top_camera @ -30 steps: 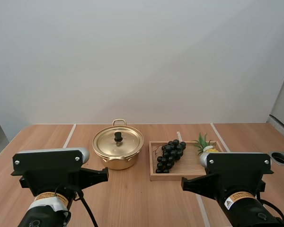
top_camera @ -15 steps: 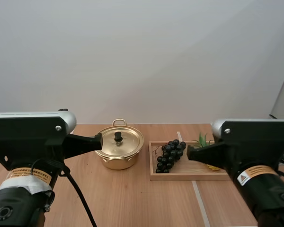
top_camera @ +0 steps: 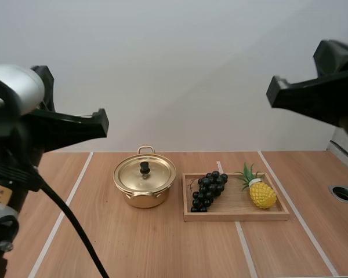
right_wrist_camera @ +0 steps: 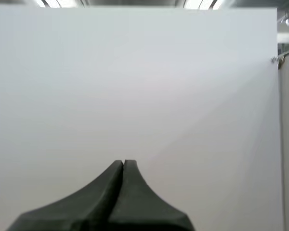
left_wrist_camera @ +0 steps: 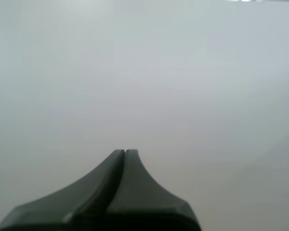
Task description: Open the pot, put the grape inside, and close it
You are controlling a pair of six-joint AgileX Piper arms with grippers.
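A gold pot [top_camera: 144, 186] with two handles stands on the wooden table, its lid [top_camera: 145, 172] on, with a black knob. To its right a bunch of dark grapes [top_camera: 208, 190] lies in a wooden tray [top_camera: 236, 215]. My left gripper [top_camera: 102, 123] is raised high above the table's left side, and the left wrist view has its fingers [left_wrist_camera: 124, 153] together as one dark wedge before a white wall. My right gripper [top_camera: 272, 91] is raised high at the right, its fingers [right_wrist_camera: 123, 163] also pressed together.
A yellow toy pineapple [top_camera: 261, 193] lies in the tray right of the grapes. A round hole [top_camera: 343, 193] is set in the table near its right edge. White lines cross the tabletop.
Both arms have risen from low near the table's front edge to high above it. The pot, grapes and tray have not moved.
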